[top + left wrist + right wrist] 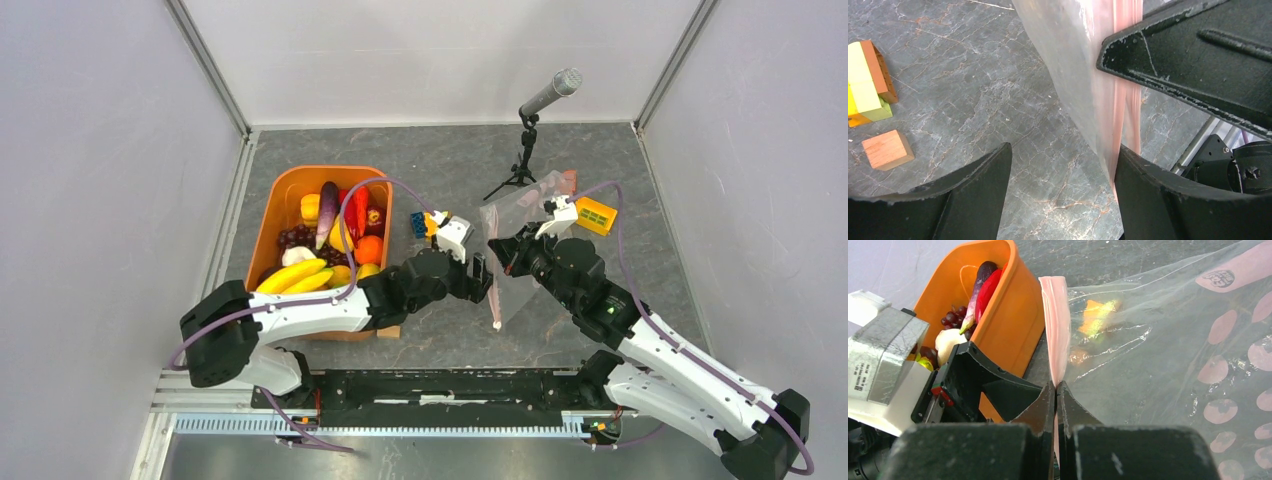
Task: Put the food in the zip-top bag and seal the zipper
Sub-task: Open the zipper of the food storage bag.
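The clear zip-top bag (520,250) hangs upright over the table's middle. My right gripper (1056,387) is shut on its pink zipper (1057,330) edge. My left gripper (1063,170) is open just left of the bag. The bag (1068,60) and its pink strip (1122,105) rest against the inner side of that gripper's right finger (1148,200), between the jaws. The food (330,245), among it bananas, an eggplant, a red pepper and grapes, lies in the orange tub (275,205) at the left. In the right wrist view the tub (1013,325) stands to the left of the bag (1158,355).
A microphone on a small tripod (530,130) stands at the back. Coloured blocks (596,215) lie behind the bag. More coloured blocks (865,85) and a wooden block (887,149) lie on the table in the left wrist view. Grey walls enclose the table.
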Robot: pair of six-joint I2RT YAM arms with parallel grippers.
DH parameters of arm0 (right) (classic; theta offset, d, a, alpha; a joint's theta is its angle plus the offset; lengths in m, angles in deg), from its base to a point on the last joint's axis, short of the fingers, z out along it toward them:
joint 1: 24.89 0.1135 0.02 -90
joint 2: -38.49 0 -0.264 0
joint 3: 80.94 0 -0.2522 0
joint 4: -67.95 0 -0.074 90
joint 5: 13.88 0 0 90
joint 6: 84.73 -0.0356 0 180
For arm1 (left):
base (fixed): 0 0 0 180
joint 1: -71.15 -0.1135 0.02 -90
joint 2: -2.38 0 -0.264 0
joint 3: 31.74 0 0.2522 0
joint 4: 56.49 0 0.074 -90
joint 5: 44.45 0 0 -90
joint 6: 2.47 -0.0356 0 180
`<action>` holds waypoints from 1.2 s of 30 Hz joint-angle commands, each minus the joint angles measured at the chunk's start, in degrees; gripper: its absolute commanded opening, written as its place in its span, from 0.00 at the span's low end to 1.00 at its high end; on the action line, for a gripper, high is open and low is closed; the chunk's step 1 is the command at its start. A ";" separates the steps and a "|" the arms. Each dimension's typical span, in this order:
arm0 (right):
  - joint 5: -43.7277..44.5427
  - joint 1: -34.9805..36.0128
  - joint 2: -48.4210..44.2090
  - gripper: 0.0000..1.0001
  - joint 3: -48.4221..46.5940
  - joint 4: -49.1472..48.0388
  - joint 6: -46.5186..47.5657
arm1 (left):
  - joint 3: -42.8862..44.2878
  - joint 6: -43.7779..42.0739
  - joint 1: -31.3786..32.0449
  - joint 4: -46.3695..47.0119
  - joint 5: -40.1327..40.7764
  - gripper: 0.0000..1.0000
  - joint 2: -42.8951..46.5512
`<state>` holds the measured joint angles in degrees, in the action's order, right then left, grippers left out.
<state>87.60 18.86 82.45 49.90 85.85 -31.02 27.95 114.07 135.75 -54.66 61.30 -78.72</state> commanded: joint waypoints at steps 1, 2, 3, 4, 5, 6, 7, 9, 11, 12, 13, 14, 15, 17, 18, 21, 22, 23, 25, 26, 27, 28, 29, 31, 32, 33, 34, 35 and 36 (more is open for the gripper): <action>0.94 -0.15 -0.32 0.00 -0.40 -3.15 -1.23 | 1.14 2.43 0.71 0.57 0.60 0.77 -1.22; 1.36 -0.11 -0.21 0.00 -0.73 -3.26 -1.27 | 0.41 3.07 0.80 0.76 0.64 0.76 -1.45; 1.97 -0.15 -0.13 0.00 -1.00 -3.33 -1.36 | -0.43 3.63 0.92 1.28 0.61 0.73 -1.67; 2.26 -0.15 -0.05 0.00 -1.30 -3.44 -1.36 | -1.25 4.25 1.10 1.95 0.48 0.72 -1.81; 2.65 -0.15 0.03 0.00 -1.50 -3.48 -1.41 | -2.07 4.74 1.27 2.88 0.01 0.70 -1.94; 3.10 -0.15 0.16 0.00 -1.60 -3.45 -1.49 | -2.70 5.05 1.44 3.89 -0.45 0.67 -1.89; 3.48 -0.15 0.35 0.00 -1.60 -3.37 -1.65 | -3.06 5.25 1.56 4.67 -0.94 0.64 -1.96; 4.07 -0.15 0.52 0.00 -1.37 -3.02 -1.70 | -3.55 5.30 1.82 5.48 -1.77 0.54 -1.57; 4.14 -0.15 0.58 0.00 -0.94 -2.92 -1.85 | -3.78 4.72 1.84 6.19 -2.37 0.41 -0.96; 4.00 -0.15 0.48 0.00 -0.77 -2.83 -1.75 | -3.70 4.19 1.79 6.41 -2.71 0.31 -0.62; 3.83 -0.15 0.46 0.00 -0.65 -2.70 -1.56 | -3.63 3.55 1.88 6.45 -3.08 0.25 -0.34; 3.88 -0.15 0.36 0.01 -0.64 -2.40 -1.37 | -3.47 3.22 1.83 6.45 -3.38 0.19 -0.22; 3.74 -0.15 0.24 0.02 -0.64 -2.17 -1.12 | -3.25 2.92 1.83 6.50 -3.70 0.13 0.02; 3.70 -0.16 -0.03 0.05 -0.64 -1.67 -0.56 | -2.79 2.46 1.83 6.49 -4.44 0.06 0.35; 3.64 -0.15 -0.27 0.06 -0.70 -1.33 -0.16 | -2.59 2.31 1.83 6.46 -4.83 0.04 0.55; 2.56 -0.15 -0.75 0.18 -0.96 -0.51 1.62 | -1.93 2.24 1.78 5.75 -4.85 0.02 1.46; 2.33 -0.15 -1.07 0.30 -1.08 -0.02 2.04 | -1.47 2.23 1.82 4.88 -4.66 0.02 1.73; 2.21 -0.15 -1.30 0.39 -1.16 0.77 2.57 | -0.85 2.15 1.84 3.46 -4.14 0.02 2.05; 1.59 -0.17 -1.89 0.49 -1.29 2.20 3.86 | 0.47 2.22 1.84 0.75 -3.19 0.02 2.76; 1.21 -0.15 -1.97 0.53 -1.65 3.10 4.68 | 0.95 1.91 1.84 -0.08 -3.18 0.02 3.14; 0.85 -0.15 -1.96 0.56 -2.11 3.85 5.47 | 1.40 1.79 1.85 -0.52 -3.17 0.02 3.42; 0.38 -0.15 -1.70 0.57 -2.90 5.07 6.21 | 1.75 1.89 1.85 -1.24 -3.12 0.02 3.72; 0.15 -0.11 -1.28 0.58 -3.85 6.12 6.79 | 2.30 2.16 1.84 -1.88 -3.18 0.02 3.92; -0.34 0.21 0.04 0.59 -5.84 8.66 7.37 | 3.31 2.79 1.89 -3.18 -3.11 0.02 4.19; 0.09 0.63 0.60 0.59 -6.60 9.43 7.54 | 3.91 3.12 1.90 -3.87 -3.00 0.02 4.13; 1.19 1.38 0.84 0.59 -7.28 10.13 7.88 | 4.42 3.45 1.92 -4.65 -2.96 0.02 4.06; 2.60 2.09 1.00 0.59 -7.80 10.59 8.10 | 5.04 3.86 1.85 -5.41 -2.71 0.02 3.94; 4.41 2.91 1.19 0.58 -8.26 11.34 8.17 | 5.54 4.14 1.86 -6.18 -2.58 0.02 3.89; 5.67 3.55 1.56 0.58 -9.16 12.23 8.42 | 6.14 4.64 1.86 -7.03 -2.45 0.02 3.74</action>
<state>88.94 20.11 83.33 45.22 94.42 -24.97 30.20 117.68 137.30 -58.99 57.36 -76.10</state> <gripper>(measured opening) 0.587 0.043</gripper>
